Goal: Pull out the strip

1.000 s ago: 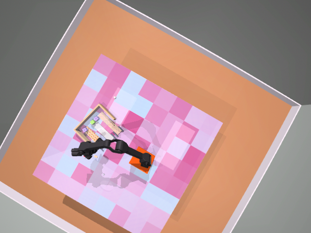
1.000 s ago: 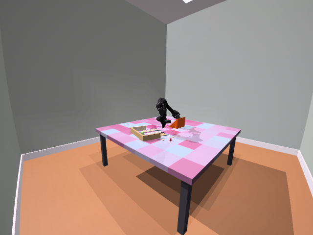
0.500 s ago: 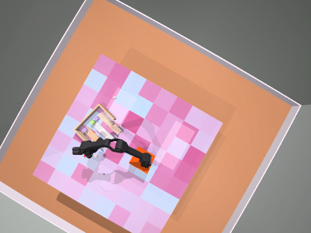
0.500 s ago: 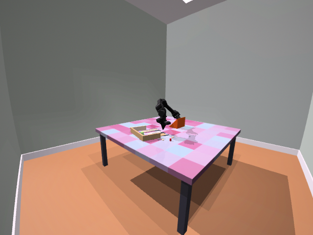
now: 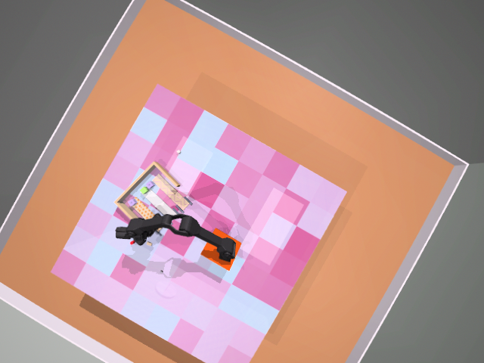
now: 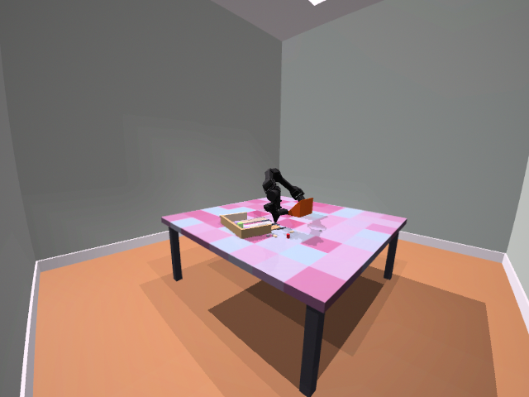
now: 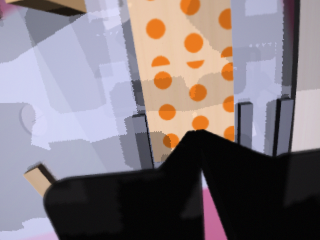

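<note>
I think I'm starting on the strip. My gripper (image 5: 159, 233) (image 6: 275, 221) (image 7: 195, 138) is pinched shut, empty, by the dotted strip (image 5: 144, 208) (image 7: 187, 80). The purple cube (image 5: 131, 202) sits at its far end. Next I should go lower.

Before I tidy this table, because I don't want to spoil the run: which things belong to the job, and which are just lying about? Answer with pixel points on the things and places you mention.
Part of the job:
- three strips: orange-dotted (image 5: 143, 208) (image 7: 193, 43), white (image 5: 159, 202), zigzag-patterned (image 5: 165, 187)
- cubes at their ends; label unreadable

Apparently lying about:
- red piece (image 5: 131, 242) (image 6: 288, 235)
- small tan block (image 5: 149, 243) (image 7: 37, 181)
</note>
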`<state>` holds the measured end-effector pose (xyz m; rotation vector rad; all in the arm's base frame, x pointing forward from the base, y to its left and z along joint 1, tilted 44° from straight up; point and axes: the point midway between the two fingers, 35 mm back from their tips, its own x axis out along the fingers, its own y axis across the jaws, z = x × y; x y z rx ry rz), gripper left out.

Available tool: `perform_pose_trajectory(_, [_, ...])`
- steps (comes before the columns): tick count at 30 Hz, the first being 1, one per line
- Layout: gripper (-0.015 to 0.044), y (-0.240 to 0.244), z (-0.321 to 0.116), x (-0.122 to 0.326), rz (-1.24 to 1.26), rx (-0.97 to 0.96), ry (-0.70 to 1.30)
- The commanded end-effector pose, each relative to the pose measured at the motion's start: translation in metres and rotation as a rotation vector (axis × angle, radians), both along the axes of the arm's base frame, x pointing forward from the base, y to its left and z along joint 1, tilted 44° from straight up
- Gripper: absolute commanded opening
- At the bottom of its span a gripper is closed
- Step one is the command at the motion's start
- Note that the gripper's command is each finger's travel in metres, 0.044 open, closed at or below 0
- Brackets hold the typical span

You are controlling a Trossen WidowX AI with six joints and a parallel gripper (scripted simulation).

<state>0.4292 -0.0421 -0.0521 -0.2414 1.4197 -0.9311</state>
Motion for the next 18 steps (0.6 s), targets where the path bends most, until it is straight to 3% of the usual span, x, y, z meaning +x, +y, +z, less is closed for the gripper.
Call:
perform_pose_trajectory(1, [0.0,-0.005,-0.005,-0.001,0.004,-0.004,0.004])
perform_pose_trajectory(18, [0.0,-0.019,-0.02,-0.004,0.004,-0.006,0.005])
